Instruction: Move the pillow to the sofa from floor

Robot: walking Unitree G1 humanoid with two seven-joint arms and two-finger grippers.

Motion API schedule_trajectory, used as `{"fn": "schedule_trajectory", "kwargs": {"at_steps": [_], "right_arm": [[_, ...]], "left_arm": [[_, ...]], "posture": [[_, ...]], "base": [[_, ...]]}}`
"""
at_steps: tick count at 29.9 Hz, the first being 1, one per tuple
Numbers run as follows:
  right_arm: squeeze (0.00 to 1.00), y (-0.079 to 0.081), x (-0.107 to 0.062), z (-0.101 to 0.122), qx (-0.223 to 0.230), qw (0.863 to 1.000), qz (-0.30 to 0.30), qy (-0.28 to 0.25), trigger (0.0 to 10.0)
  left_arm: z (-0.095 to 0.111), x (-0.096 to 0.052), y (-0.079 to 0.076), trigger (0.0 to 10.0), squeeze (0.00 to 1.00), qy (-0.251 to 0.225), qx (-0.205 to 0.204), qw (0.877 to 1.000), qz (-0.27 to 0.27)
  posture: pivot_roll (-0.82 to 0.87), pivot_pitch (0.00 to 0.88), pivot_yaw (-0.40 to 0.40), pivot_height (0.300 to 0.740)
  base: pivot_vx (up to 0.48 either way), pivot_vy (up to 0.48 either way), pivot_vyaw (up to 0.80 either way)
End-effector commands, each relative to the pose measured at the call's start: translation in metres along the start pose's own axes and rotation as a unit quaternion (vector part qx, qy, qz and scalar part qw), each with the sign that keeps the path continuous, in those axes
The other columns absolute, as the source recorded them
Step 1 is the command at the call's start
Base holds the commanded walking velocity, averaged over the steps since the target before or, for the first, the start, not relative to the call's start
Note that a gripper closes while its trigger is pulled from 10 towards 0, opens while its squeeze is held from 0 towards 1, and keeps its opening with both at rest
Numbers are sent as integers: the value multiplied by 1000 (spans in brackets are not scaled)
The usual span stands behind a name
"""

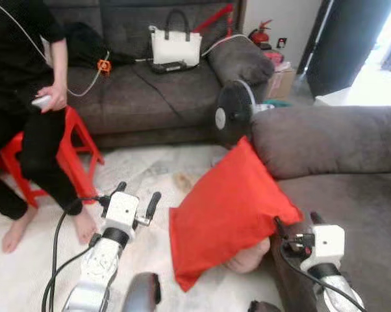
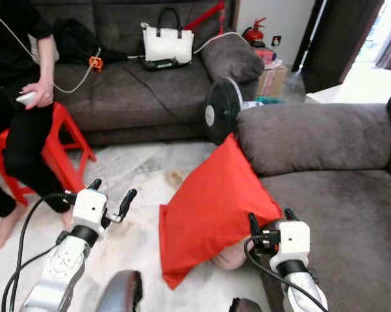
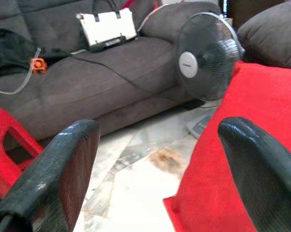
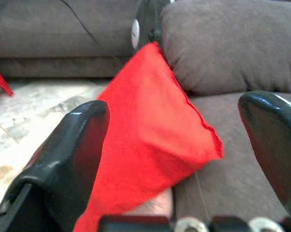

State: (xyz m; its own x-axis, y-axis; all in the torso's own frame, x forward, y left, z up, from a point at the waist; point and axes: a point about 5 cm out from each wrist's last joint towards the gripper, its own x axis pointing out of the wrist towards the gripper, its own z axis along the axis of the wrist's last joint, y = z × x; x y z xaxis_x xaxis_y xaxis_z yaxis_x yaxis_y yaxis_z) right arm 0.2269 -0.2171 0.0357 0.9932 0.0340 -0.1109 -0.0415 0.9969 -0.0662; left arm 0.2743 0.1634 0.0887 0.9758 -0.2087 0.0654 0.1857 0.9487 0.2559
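Observation:
A red pillow (image 1: 225, 208) stands tilted on the pale floor, its upper corner leaning against the arm of the grey sofa (image 1: 338, 140) on my right. My left gripper (image 1: 137, 195) is open, just left of the pillow's lower edge and apart from it. In the left wrist view the pillow (image 3: 242, 159) lies behind one finger. My right gripper (image 1: 297, 221) is open at the pillow's right corner, over the sofa's seat edge. In the right wrist view the pillow (image 4: 150, 125) sits between the two fingers, a short way ahead.
A black fan (image 1: 231, 114) stands on the floor just behind the pillow. A second grey sofa (image 1: 150, 91) at the back holds a white handbag (image 1: 176, 47). A person (image 1: 26, 97) sits on a red stool (image 1: 75, 140) at left. A beige object (image 1: 247, 257) lies under the pillow.

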Motion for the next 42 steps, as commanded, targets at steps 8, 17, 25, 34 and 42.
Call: {"fn": "schedule_trajectory", "kwargs": {"at_steps": [8, 17, 25, 34, 42], "right_arm": [[0, 0, 2, 1, 2, 1000, -1, 0, 10000], [0, 0, 1, 0, 1, 1000, -2, 2, 10000], [0, 1, 2, 0, -1, 1000, -4, 3, 10000], [0, 1, 2, 0, 0, 1000, -5, 3, 10000], [0, 2, 3, 0, -4, 1000, -3, 2, 10000]], "left_arm": [[1, 1, 1, 10000, 0, -1, 6, 1000, -1], [1, 0, 2, 10000, 0, 2, 8, 1000, -1], [1, 0, 2, 10000, 0, 2, 8, 1000, 0], [1, 1, 4, 10000, 0, 2, 10, 1000, 3], [1, 1, 5, 10000, 0, 2, 10, 1000, 4]], "posture": [[113, 0, -60, 587], [114, 0, -62, 587], [115, 0, -62, 587], [117, 0, -60, 587], [119, 0, -61, 587]], "base": [[0, 0, 0], [53, 0, 0], [244, 0, 0], [255, 0, 0], [260, 0, 0]]}}
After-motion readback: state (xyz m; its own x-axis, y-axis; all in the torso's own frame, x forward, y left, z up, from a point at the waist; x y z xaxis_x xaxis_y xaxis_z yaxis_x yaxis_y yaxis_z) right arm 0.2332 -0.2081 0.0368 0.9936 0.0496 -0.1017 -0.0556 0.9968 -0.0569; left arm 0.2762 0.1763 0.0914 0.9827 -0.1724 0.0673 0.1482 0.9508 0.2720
